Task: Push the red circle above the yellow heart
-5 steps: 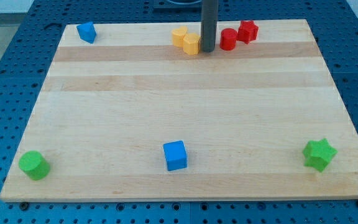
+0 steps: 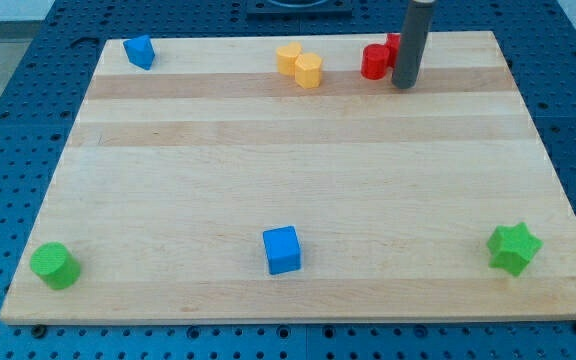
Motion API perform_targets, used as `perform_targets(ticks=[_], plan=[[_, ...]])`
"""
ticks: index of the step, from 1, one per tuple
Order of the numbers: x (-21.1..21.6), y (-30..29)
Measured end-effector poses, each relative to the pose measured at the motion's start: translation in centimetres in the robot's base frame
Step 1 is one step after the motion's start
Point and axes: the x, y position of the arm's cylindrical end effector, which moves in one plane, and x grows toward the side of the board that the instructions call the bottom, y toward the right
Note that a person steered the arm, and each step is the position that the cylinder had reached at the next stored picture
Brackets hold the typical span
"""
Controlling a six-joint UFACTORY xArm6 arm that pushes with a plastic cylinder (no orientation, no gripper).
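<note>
Camera view takes in a pale wooden worktop point(image 2: 298, 180) on a blue pegboard. Nearest, along the front edge, sit a green cylinder point(image 2: 54, 265) at the left corner, a blue cube point(image 2: 282, 250) around the middle and a green star point(image 2: 514, 248) at the right corner; the wide middle band holds no blocks.

Along the far edge, a blue block point(image 2: 140, 51) of unclear shape lies toward the left. Two yellow blocks stand touching near the far centre: the yellow heart point(image 2: 288, 58), as I judge it, and a yellow cylinder-like block point(image 2: 309, 71) just right and slightly nearer. Further right is the red circle point(image 2: 374, 62), with another red block point(image 2: 395, 43) just behind it, mostly hidden by the rod.

My tip point(image 2: 404, 86) rests on the worktop just to the right of the red circle and slightly nearer, touching or almost touching its right side; I cannot tell which. The arm has no fingers, so there is no open or closed state to give.

The relation that matters: the circle lies left of the tip, and the heart lies further left again, with the other yellow block between. A leftward push looks right, though the circle probably needs to pass on the far side of the heart, where room before the edge is tight.

No containers are present.
</note>
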Motion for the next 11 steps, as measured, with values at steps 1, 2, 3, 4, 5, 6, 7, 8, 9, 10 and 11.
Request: perform_targets(ticks=[1,2,3,4,5,6,7,8,9,10,11], plan=[[-2.5,-0.2],[-4.0,-1.3],[-4.1,-3.0],[-3.8,-3.0],[-3.3,-3.4],[-2.8,-3.3],[-2.6,-4.5],[-3.1,-6.8],[-4.0,-8.8],[-4.5,-11.3],[-4.8,-13.0]])
